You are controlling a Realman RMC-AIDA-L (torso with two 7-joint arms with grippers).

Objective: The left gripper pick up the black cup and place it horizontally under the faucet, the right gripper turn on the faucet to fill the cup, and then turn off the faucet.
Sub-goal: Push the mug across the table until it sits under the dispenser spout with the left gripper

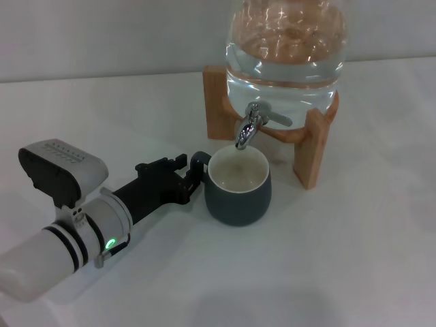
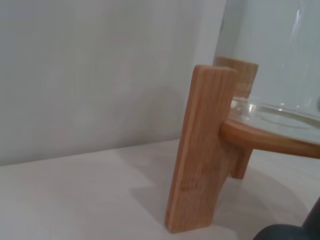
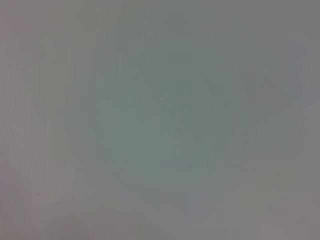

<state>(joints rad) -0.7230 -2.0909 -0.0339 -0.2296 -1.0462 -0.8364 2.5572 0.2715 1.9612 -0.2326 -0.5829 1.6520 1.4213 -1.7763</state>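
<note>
The black cup (image 1: 238,187) stands upright on the white surface (image 1: 327,272), its cream-white mouth directly below the spout of the faucet (image 1: 253,125). The faucet is fitted to the clear glass water jar (image 1: 286,51), which rests on a wooden stand (image 1: 310,139). Seen from the head camera, the cup's small loop handle points to about nine o'clock. There the left hand (image 1: 191,176) meets it, its black fingers (image 1: 178,162) closed around the handle as far as can be made out. The left wrist view shows only a leg of the stand, the jar's base and a dark sliver at the corner that may be the cup.

The placing step looks finished or nearly so, and no stream is visible from the spout. The step in hand is therefore opening the faucet. The right hand is not in view; its wrist camera shows nothing readable.

To do this well, the left hand should hold the cup steady, keeping the mouth centred under the spout so the stream lands inside and not on the rim. The right hand should probably come in from the three o'clock side, clear of the stand's near leg. It should press only on the lever and turn it gently, so that the jar does not shift on its stand.
</note>
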